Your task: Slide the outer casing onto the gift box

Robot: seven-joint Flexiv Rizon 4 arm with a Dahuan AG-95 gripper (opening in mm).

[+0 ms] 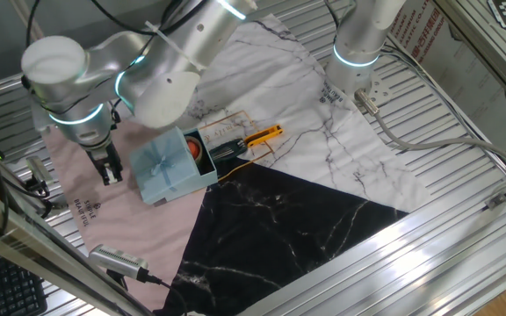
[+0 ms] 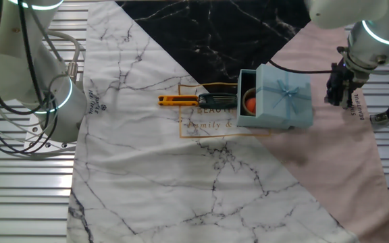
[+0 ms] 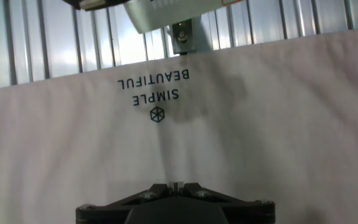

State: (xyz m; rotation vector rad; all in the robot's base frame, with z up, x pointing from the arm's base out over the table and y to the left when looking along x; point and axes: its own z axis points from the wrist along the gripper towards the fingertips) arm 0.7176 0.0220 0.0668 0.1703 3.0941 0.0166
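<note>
One gripper [image 1: 109,168] sits just beside the outer casing [image 1: 163,167], not touching it, over the pink mat [image 1: 134,224]. Fingers look pressed together, holding nothing. Casing covers most of the gift box [image 1: 198,148]; light blue side and orange-red piece poke out at the open end. Black tool with yellow-orange handle [image 1: 251,137] lies just beyond the box. Hand view shows pink mat and printed text.
</note>
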